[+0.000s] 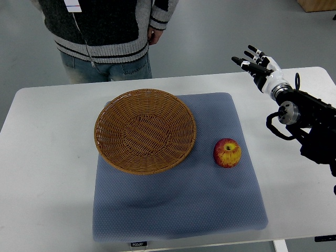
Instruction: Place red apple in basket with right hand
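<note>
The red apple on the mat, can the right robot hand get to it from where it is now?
Probably yes. The red apple sits alone on the blue mat, apart from the basket. The right robot hand is raised beyond it, fingers spread and empty, with nothing between them.

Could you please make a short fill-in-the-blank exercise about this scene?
1. The apple lies to the ___ of the basket in the picture.
2. The basket holds ___.
3. Both rest on a ___ mat.
4. The right hand has its fingers ___.

Answers: right; nothing; blue; spread
</note>
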You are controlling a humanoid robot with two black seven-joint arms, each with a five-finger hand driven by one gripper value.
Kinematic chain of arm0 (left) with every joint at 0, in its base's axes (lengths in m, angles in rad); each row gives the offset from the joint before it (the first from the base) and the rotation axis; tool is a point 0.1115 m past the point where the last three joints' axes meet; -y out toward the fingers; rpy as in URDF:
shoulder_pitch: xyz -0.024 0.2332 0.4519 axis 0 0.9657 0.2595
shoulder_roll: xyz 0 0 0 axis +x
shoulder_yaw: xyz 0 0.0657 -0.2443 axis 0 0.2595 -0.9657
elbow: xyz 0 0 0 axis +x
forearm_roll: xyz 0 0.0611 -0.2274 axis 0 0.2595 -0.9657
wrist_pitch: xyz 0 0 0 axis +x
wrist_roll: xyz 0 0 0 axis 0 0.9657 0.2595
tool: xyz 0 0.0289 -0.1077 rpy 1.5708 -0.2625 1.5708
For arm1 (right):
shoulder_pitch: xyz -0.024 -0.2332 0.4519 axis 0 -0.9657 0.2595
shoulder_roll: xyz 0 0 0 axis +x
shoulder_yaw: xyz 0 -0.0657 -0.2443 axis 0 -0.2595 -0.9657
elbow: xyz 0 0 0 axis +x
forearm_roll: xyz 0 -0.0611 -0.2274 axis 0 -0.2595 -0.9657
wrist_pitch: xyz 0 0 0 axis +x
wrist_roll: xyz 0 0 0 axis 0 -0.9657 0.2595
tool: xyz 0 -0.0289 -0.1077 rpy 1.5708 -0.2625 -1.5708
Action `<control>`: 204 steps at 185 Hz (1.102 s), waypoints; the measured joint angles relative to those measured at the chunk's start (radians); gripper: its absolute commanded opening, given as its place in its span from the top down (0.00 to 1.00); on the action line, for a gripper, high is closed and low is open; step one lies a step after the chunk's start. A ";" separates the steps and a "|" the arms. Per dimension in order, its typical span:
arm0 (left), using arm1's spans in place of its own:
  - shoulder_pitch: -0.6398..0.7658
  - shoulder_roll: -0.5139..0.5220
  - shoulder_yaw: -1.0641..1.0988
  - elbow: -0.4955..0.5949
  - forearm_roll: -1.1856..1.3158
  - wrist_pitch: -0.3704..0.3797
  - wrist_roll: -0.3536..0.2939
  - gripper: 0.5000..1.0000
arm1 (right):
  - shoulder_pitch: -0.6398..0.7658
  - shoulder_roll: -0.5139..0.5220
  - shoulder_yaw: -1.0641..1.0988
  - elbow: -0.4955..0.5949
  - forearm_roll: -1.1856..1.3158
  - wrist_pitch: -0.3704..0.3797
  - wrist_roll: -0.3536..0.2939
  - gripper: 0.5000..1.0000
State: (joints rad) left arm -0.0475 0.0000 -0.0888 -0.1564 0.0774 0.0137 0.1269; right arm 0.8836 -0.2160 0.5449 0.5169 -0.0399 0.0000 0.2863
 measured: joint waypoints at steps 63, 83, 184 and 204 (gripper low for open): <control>0.001 0.000 0.001 -0.003 0.001 0.000 0.000 0.00 | 0.006 -0.024 -0.003 0.000 -0.011 0.062 0.017 0.16; 0.001 0.000 0.000 -0.002 0.001 0.000 0.000 0.00 | 0.006 -0.028 -0.010 0.000 -0.013 0.091 0.016 0.16; 0.001 0.000 0.000 -0.005 0.001 0.000 0.000 0.00 | 0.010 -0.240 -0.025 0.090 -0.464 0.597 0.014 0.17; 0.000 0.000 0.000 -0.005 0.001 0.000 0.000 0.00 | 0.011 -0.298 -0.025 0.187 -0.620 0.610 0.014 0.17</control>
State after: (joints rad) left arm -0.0472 0.0000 -0.0889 -0.1615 0.0783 0.0138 0.1265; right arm 0.8948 -0.5137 0.5198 0.7041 -0.6603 0.6095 0.3005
